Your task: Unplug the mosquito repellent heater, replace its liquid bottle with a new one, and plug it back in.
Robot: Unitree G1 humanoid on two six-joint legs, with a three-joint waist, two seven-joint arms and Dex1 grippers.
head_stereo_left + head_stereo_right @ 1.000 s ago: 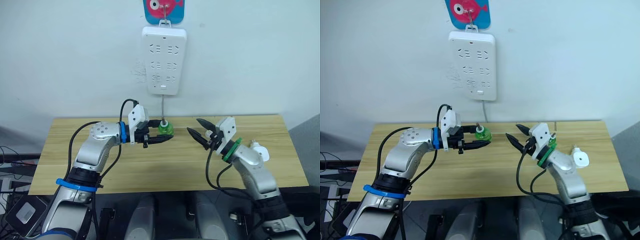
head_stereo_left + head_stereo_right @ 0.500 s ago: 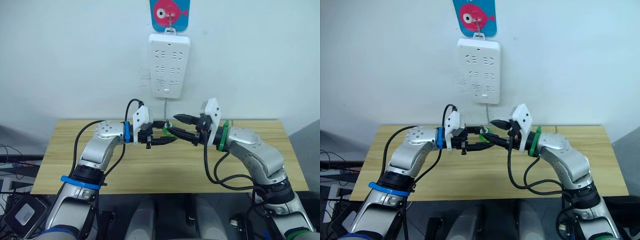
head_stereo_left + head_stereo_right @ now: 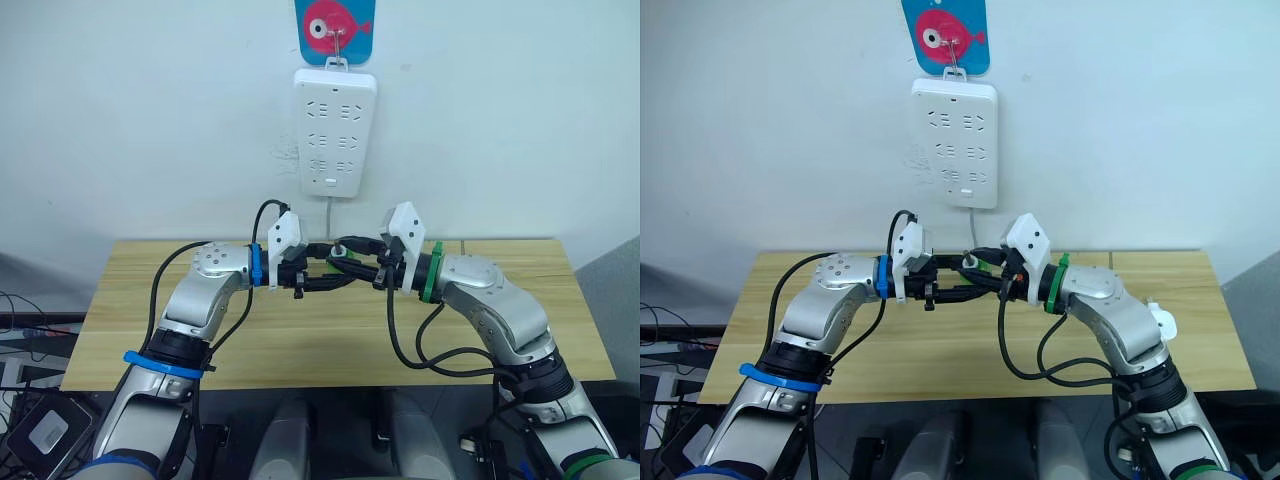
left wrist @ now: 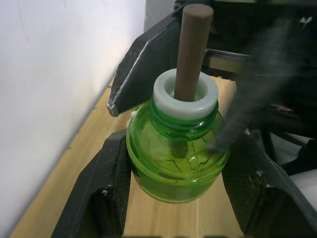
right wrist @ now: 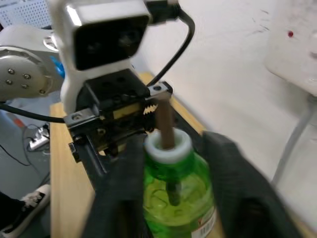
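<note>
Wooden table [image 3: 300, 340], both grippers meeting near its back edge.
Left gripper [image 4: 168, 198] clamps the green bottle [image 4: 176, 163]; right gripper [image 5: 173, 198] straddles it, fingers apart.

Left pincer [image 4: 173, 198] clamped, right pincer [image 5: 173, 198] straddling, arms converged

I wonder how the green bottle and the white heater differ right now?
The green bottle is translucent, with a brown wick rising from a white collar; the white heater is opaque. The green bottle is gripped in the left claw; the white heater lies ungripped on the table at the robot's right. Both are small and apart from the power strip.
</note>
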